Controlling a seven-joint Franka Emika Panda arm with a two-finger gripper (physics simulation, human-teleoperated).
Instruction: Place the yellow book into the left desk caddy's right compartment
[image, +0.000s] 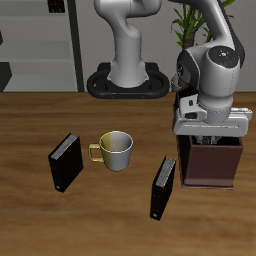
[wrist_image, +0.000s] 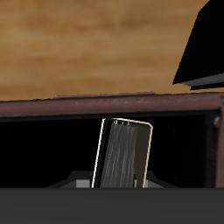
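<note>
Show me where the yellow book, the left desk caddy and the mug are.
yellow book (wrist_image: 124, 155): wrist view, middle of its pale grey cover.
left desk caddy (image: 210, 172): exterior view, its dark brown front wall.
mug (image: 116, 152): exterior view, its outer side below the rim.

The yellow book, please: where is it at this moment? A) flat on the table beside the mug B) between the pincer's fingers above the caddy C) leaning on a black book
B: the wrist view shows the yellow book upright in the pincer, over the left desk caddy.
</note>
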